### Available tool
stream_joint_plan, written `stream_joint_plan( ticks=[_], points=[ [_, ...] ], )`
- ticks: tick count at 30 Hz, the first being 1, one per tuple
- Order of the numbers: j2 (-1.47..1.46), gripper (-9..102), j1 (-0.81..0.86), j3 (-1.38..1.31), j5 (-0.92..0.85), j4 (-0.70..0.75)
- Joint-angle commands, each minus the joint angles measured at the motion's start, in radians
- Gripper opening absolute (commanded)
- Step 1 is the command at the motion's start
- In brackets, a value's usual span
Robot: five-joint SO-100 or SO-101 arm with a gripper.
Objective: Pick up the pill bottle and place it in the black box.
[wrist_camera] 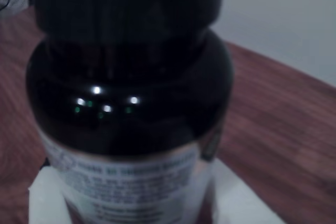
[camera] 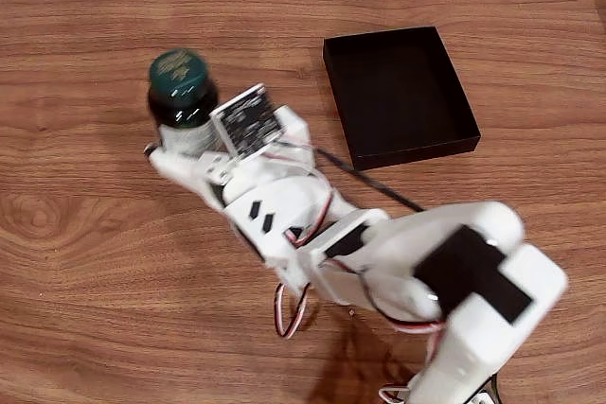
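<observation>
Bottle is held upright off the table, long axis vertical, lower body between the white fingers of the gripper, which look closed on its label; box lies well apart, to the right in the fixed view.

Bare table around black box

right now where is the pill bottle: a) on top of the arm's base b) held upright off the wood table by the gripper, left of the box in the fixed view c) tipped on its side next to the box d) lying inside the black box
b: in the fixed view the pill bottle is held cap-up off the table by the gripper, apart from the black box, which lies to its right and holds nothing.
</observation>
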Motion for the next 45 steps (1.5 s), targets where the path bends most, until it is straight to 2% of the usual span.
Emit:
stream_joint_plan(
  ticks=[1, 10, 19, 28, 35, 45],
  points=[
    [0.225, 13, 0.092, 0.009, -0.009, 0.014],
    [0.301, 12, 0.334, 0.0, -0.067, 0.1],
    [0.02, 12, 0.537, -0.232, -0.048, 0.084],
    [-0.282, 12, 0.603, -0.419, 0.028, -0.048],
    [-0.411, 12, 0.629, -0.505, 0.13, -0.055],
    [-0.565, 12, 0.643, -0.555, 0.16, -0.112]
  ],
)
